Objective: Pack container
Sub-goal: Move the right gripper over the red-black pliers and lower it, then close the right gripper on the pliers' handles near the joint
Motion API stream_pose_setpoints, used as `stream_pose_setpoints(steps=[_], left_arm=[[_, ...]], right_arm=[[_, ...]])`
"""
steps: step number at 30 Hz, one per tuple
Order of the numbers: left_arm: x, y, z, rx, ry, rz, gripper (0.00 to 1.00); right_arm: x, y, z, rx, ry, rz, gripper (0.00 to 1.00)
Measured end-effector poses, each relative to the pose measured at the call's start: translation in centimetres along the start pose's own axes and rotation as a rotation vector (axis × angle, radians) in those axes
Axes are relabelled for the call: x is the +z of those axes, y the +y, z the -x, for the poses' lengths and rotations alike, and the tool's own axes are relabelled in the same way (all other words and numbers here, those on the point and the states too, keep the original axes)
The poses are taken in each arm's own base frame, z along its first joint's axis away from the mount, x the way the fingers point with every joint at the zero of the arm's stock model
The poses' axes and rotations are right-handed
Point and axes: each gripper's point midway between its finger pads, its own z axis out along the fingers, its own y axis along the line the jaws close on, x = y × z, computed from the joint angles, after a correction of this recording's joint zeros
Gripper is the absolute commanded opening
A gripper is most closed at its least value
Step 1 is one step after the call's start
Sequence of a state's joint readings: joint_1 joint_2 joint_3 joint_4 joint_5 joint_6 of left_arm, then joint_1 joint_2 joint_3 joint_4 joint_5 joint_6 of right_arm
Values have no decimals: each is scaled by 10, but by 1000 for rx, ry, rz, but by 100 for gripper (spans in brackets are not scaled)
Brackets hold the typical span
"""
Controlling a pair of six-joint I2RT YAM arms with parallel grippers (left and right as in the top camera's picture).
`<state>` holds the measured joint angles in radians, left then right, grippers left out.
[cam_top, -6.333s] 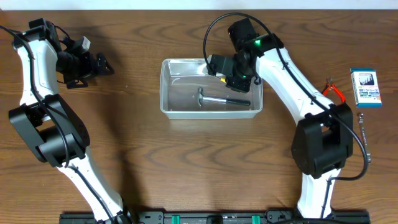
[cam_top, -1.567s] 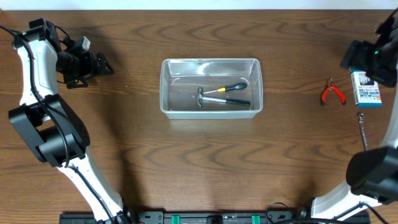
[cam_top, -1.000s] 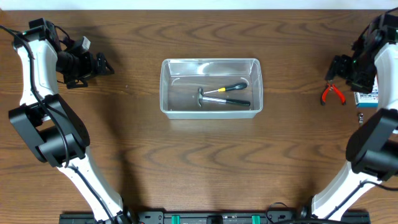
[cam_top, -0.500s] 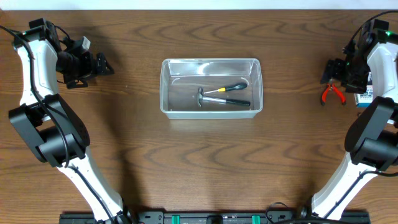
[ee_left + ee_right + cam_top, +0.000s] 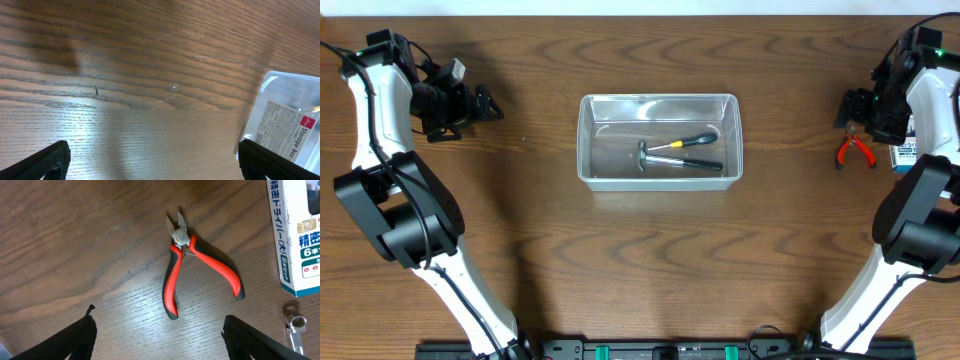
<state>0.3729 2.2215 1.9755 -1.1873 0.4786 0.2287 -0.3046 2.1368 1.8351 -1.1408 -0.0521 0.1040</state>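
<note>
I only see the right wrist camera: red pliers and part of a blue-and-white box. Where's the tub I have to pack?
Observer: The container sits mid-table, far off toward the left arm's side of your pliers.
Operator: Is anything inside it?
Observer: Yes, two tools lie in it: a small hammer and a screwdriver with a yellow-and-black handle.
Operator: What's the other claw doing?
Observer: The left claw is open and holds nothing, over the table well away from the container.
</note>
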Motion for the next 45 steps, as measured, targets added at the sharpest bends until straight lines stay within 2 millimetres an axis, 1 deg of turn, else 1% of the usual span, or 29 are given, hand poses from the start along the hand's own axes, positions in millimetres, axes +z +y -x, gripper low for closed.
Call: stream_pose_setpoints(steps=[6,8,15,21,24,26,30,38,45], left_arm=[[0,0,0,0,0,0,98],[0,0,0,0,0,0,98],[0,0,0,-1,0,0,98],[0,0,0,0,0,0,98],[0,0,0,0,0,0,98],[0,0,0,0,0,0,98],[0,0,0,-1,0,0,98],[0,0,0,0,0,0,98],[0,0,0,0,0,0,98]], right_arm=[[3,0,-1,14,8,-1,82],[8,1,-2,16,21,-2,83],[36,1,-10,14,88,-10,83],[38,1,-8,17,78,-11,78],[37,1,-7,18,74,-11,71],[38,1,-6,21,72,-11,69],[39,1,-4,24,61,-9,71],[49,0,-11,24,78,-12,72],[50,0,-7,23,61,-9,72]])
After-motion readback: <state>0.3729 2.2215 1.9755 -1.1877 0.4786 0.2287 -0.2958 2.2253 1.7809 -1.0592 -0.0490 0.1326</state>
